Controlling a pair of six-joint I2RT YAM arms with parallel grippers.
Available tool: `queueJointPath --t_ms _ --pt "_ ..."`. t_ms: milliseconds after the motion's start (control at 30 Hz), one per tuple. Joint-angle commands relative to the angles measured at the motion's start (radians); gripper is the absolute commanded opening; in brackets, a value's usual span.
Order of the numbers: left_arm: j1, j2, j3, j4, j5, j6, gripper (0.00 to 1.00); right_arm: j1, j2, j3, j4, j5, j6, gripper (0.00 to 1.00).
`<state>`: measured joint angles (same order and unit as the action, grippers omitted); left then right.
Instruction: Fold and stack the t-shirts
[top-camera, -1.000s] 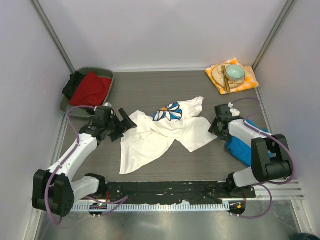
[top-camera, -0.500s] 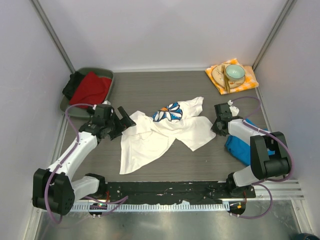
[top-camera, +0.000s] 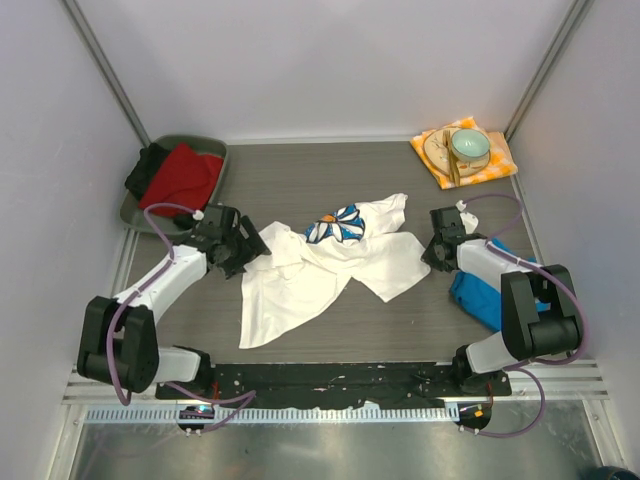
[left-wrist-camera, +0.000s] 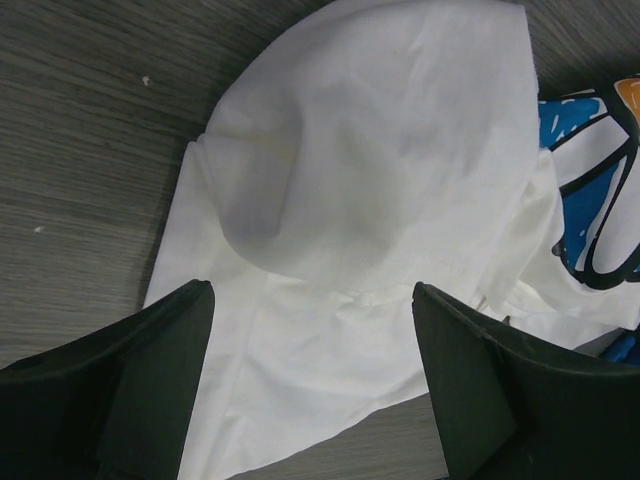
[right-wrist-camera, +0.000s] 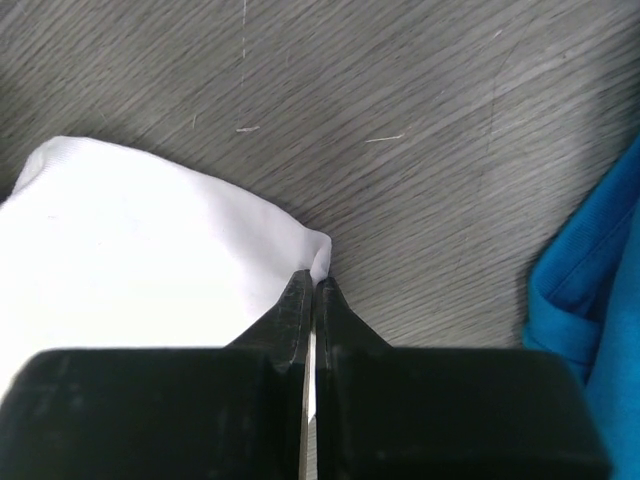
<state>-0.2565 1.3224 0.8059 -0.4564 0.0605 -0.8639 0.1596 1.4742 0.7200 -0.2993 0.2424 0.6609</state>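
The white t-shirt with a blue daisy print lies crumpled mid-table. My left gripper hovers open over the shirt's left edge. In the left wrist view, white cloth fills the space between and beyond the spread left gripper. My right gripper sits at the shirt's right corner. The right wrist view shows the right gripper shut on a pinch of that white corner. The bright blue t-shirt lies bunched beside the right arm, its edge showing at the right.
A green tray at the back left holds red cloth and black cloth. At the back right an orange checked napkin carries a plate and a teal bowl. Walls close in on both sides.
My left gripper has lowered over the white t-shirt's left edge. My right gripper has closed on the shirt's right corner.
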Motion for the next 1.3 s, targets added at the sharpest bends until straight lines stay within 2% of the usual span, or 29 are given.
queueJointPath --t_ms 0,400,567,833,933,967,1033,1067,1133,1267 --pt "-0.039 0.023 0.012 0.091 0.001 -0.046 0.83 -0.002 -0.011 -0.024 0.022 -0.041 0.005 0.01" --pt "-0.294 0.080 0.098 0.116 -0.090 -0.162 0.82 -0.002 -0.017 -0.039 0.040 -0.066 0.008 0.01" --pt "-0.352 0.181 0.125 0.145 -0.099 -0.167 0.81 -0.002 -0.023 -0.044 0.042 -0.071 0.008 0.01" --pt "-0.363 0.285 0.200 0.131 -0.143 -0.133 0.76 -0.002 -0.034 -0.048 0.040 -0.068 0.005 0.01" --pt "-0.363 0.279 0.229 0.084 -0.204 -0.115 0.62 -0.002 -0.034 -0.048 0.040 -0.071 0.005 0.01" --pt "-0.360 0.275 0.236 0.070 -0.221 -0.101 0.50 -0.002 -0.034 -0.048 0.042 -0.069 0.005 0.01" --pt "-0.357 0.258 0.253 0.030 -0.261 -0.084 0.38 -0.002 -0.035 -0.048 0.040 -0.069 0.006 0.01" --pt "-0.349 0.250 0.256 0.015 -0.271 -0.074 0.27 -0.002 -0.037 -0.047 0.040 -0.069 0.005 0.01" --pt "-0.336 0.223 0.251 -0.014 -0.293 -0.066 0.20 -0.003 -0.038 -0.048 0.040 -0.069 0.006 0.01" --pt "-0.281 0.179 0.213 -0.039 -0.301 -0.055 0.00 -0.002 -0.041 -0.048 0.040 -0.071 0.006 0.01"
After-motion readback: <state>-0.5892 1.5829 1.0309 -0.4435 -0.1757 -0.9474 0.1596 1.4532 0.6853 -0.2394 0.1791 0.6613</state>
